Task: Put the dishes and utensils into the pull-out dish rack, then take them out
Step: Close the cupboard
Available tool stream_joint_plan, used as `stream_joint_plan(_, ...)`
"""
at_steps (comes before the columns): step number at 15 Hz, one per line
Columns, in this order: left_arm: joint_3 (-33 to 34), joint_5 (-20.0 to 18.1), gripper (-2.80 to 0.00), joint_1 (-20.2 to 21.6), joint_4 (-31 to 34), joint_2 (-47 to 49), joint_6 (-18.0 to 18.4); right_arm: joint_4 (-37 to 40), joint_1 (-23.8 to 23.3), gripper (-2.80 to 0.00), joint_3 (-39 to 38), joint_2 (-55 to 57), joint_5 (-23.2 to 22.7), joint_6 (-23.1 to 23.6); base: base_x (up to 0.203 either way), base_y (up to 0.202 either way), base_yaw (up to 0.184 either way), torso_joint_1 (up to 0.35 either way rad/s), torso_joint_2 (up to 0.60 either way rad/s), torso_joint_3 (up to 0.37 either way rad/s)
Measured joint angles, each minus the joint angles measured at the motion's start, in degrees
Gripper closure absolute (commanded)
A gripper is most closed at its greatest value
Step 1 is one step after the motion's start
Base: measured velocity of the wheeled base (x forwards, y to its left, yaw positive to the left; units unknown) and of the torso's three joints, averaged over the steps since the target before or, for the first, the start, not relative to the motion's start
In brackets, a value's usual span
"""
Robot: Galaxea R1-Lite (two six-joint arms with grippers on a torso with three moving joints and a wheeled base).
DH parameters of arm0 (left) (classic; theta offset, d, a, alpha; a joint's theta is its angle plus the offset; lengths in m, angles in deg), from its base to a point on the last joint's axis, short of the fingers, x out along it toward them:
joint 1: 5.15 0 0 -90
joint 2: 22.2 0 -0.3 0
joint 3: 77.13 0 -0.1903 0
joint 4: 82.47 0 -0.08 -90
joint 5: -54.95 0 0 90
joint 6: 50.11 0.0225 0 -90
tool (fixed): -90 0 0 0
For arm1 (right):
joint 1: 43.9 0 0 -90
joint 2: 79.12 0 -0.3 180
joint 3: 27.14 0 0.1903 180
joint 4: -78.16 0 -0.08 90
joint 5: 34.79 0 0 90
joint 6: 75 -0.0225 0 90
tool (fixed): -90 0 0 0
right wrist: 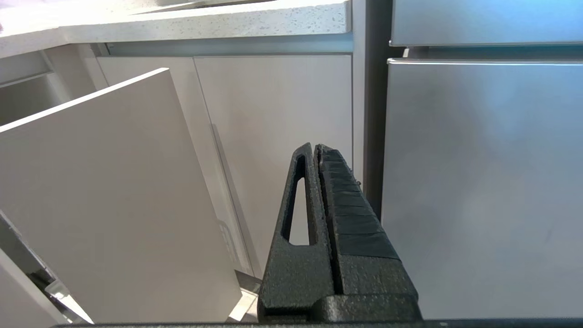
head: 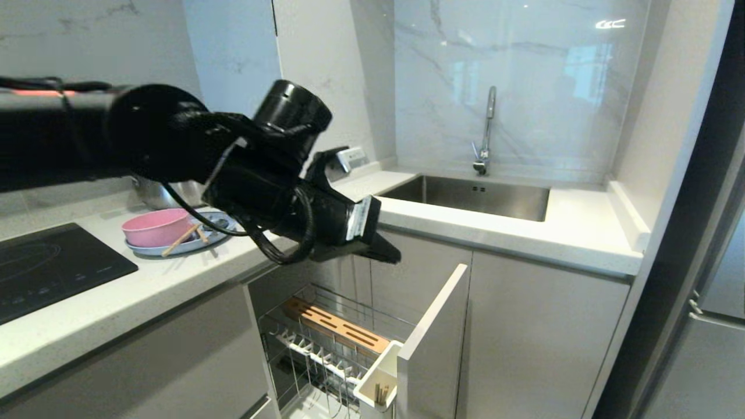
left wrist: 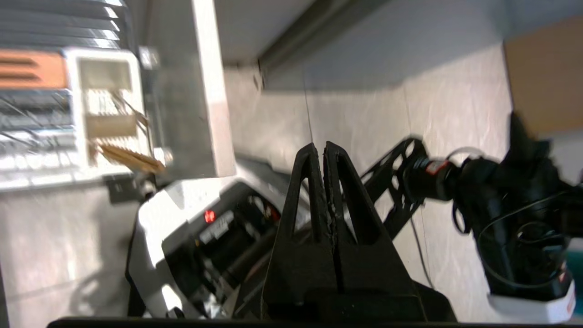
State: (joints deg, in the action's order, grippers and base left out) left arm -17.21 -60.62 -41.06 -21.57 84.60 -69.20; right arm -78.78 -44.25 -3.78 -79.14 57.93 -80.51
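On the counter a pink bowl (head: 156, 227) sits on a light-blue plate (head: 204, 240), and wooden chopsticks (head: 181, 239) lie across the plate. Below the counter the pull-out dish rack (head: 326, 343) stands open, showing its wooden strip (head: 337, 326) and white cutlery cup (head: 377, 377). More wooden sticks (left wrist: 130, 157) stand in that cup (left wrist: 108, 102). My left gripper (head: 389, 254) (left wrist: 322, 148) hangs in the air above the rack, shut and empty. My right gripper (right wrist: 315, 148) is parked low beside the cabinet fronts, shut and empty. No silver utensil can be made out.
The rack's front panel (head: 433, 326) juts out toward me. A steel pot (head: 154, 195) stands behind the bowl, and a black cooktop (head: 52, 267) lies to the left. The steel sink (head: 471, 195) with its tap (head: 488, 131) is at the back right, a fridge (head: 716, 326) at the far right.
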Motion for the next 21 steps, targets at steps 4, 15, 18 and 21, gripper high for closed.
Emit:
stream_joint_plan(4, 0.3, 0.8, 0.00, -3.9, 0.2, 6.4, -0.1, 0.0, 0.0, 0.00, 0.0, 0.0, 0.0, 0.0, 0.000, 0.000, 0.000, 0.000, 0.00, 0.000)
stream_joint_plan(15, -1.8, 8.4, 0.00, -6.8, -0.2, 19.4, -0.7, 0.0, 0.0, 0.00, 0.0, 0.0, 0.0, 0.0, 0.000, 0.000, 0.000, 0.000, 0.00, 0.000)
stream_joint_plan(18, -2.0, 8.6, 0.00, -7.2, -0.2, 20.7, -0.7, 0.0, 0.0, 0.00, 0.0, 0.0, 0.0, 0.0, 0.000, 0.000, 0.000, 0.000, 0.00, 0.000)
stream_joint_plan(21, -2.1, 10.0, 0.00, -7.4, -0.3, 21.6, -0.6, 0.0, 0.0, 0.00, 0.0, 0.0, 0.0, 0.0, 0.000, 0.000, 0.000, 0.000, 0.00, 0.000)
